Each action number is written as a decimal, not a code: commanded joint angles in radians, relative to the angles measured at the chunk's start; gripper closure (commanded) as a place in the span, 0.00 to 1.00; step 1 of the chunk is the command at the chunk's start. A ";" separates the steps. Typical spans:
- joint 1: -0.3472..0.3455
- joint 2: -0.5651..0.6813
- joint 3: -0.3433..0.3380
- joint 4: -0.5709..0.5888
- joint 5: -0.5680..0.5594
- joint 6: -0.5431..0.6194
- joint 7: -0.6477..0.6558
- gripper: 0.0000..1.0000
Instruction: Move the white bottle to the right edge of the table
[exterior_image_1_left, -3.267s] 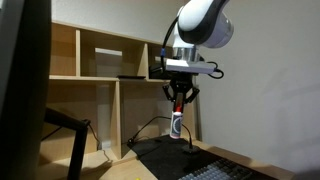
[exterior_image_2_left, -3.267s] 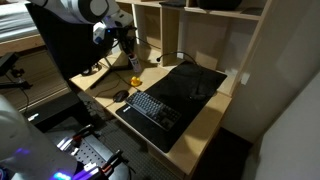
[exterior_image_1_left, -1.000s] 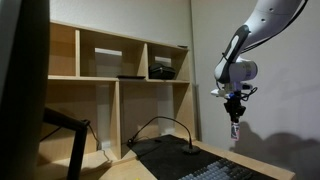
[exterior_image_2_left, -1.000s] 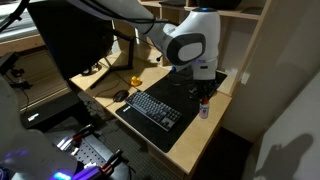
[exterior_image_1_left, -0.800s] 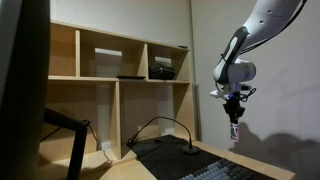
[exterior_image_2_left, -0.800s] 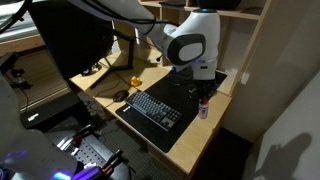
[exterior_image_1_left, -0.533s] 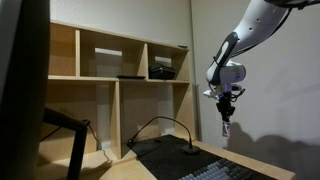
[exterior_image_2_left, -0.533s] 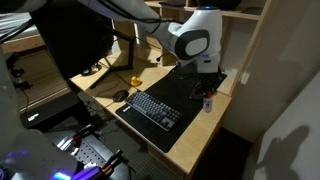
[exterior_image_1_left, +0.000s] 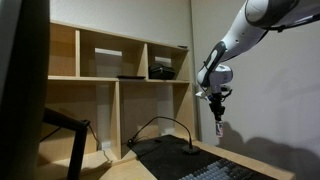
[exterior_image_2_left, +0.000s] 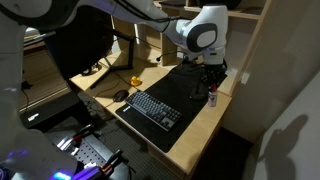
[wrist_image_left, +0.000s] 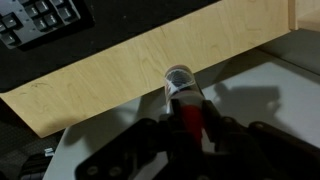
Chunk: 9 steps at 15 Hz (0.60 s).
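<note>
Now my claw (wrist_image_left: 190, 124) grips the white bottle (wrist_image_left: 182, 88) by its red cap, mid-frame, at the table (wrist_image_left: 100, 85) edge.

On my wrist camera the table (wrist_image_left: 110, 80) reads as pale wood with a fine grain and a smooth, low-sheen finish. The white bottle (wrist_image_left: 183, 92) looks like smooth, slightly glossy plastic. In an exterior view the desk mat (exterior_image_2_left: 185, 80) is dark and matt, the keyboard (exterior_image_2_left: 153, 108) black matt plastic, and the arm's shell (exterior_image_2_left: 207, 30) glossy white plastic.
</note>
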<state>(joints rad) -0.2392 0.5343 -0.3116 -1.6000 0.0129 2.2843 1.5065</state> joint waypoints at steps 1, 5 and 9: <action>-0.033 0.016 0.047 0.005 0.071 -0.017 -0.081 0.94; -0.027 0.057 0.054 0.016 0.121 0.005 -0.107 0.94; -0.006 0.065 0.035 0.003 0.100 -0.002 -0.080 0.74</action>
<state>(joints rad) -0.2506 0.5974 -0.2688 -1.6015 0.1063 2.2851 1.4317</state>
